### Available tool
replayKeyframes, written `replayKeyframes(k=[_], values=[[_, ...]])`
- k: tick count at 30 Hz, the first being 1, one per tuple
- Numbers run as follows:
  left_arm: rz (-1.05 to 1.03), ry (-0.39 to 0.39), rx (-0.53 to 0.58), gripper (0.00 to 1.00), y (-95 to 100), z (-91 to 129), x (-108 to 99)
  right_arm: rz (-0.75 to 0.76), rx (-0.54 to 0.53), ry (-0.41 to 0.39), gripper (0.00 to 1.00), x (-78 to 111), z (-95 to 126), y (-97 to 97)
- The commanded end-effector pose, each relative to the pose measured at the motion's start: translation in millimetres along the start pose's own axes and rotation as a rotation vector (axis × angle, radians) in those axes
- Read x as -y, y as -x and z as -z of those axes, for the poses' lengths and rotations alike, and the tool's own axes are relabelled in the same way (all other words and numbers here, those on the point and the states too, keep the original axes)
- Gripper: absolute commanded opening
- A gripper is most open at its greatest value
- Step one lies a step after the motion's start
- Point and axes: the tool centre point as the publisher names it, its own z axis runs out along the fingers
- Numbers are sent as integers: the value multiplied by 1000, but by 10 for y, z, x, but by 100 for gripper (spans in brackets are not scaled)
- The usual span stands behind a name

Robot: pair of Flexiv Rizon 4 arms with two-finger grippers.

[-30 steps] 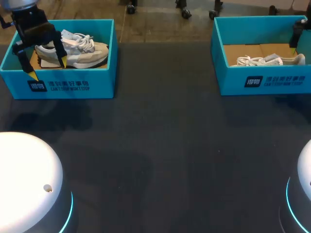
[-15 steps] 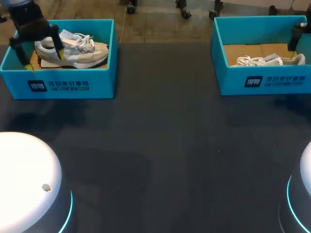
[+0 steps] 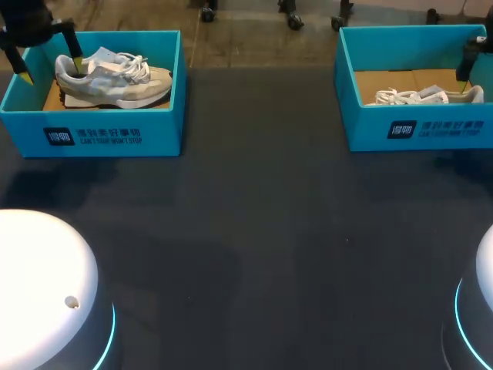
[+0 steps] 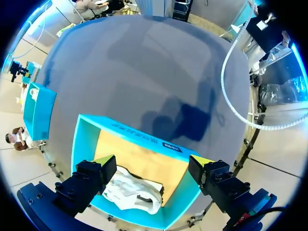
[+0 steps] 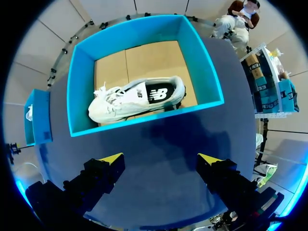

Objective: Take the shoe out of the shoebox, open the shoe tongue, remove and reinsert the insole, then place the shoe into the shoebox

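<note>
A grey-and-white sneaker (image 3: 112, 77) sits upright in the left teal shoebox (image 3: 115, 135) at the table's far left. My left gripper (image 3: 51, 69) hangs open above the shoe's heel end; in the left wrist view the sneaker (image 4: 132, 190) lies below, between the spread yellow tips of the gripper (image 4: 153, 161), untouched. A second white sneaker (image 5: 139, 98) lies in the right shoebox (image 5: 77, 91). My right gripper (image 5: 160, 158) stands open above the table just outside that box's wall, holding nothing.
The right shoebox (image 3: 431, 127) sits at the far right with its sneaker (image 3: 427, 95) inside. Dark tabletop (image 3: 262, 231) stretches between the two boxes and toward me. Both boxes have cardboard floors.
My left gripper has drawn back toward the far left corner, from the box's front wall to above the shoe's heel end. The right arm has kept still.
</note>
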Motion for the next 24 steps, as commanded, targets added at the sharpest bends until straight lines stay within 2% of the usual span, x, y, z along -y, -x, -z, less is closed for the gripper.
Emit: replayKeyframes(k=[1, 4, 9, 10, 13, 15, 24], values=[[-77, -25, 6, 100, -9, -69, 33, 1, 0, -1, 100, -4, 0, 2], [-153, -18, -22, 100, -33, -190, -256, 1, 0, -1, 100, -4, 0, 2], [-282, -66, -37, 100, -119, -287, -752, 1, 0, -1, 100, -4, 0, 2], [-284, -35, -34, 100, -136, -296, -846, 1, 0, -1, 100, -4, 0, 2], [-430, -7, -6, 100, -177, -307, -963, 1, 0, -1, 100, -4, 0, 2], [-407, 69, -69, 100, -149, -332, -1088, 1, 0, -1, 100, -4, 0, 2], [-407, 69, -69, 100, -149, -332, -1088, 1, 0, -1, 100, -4, 0, 2]])
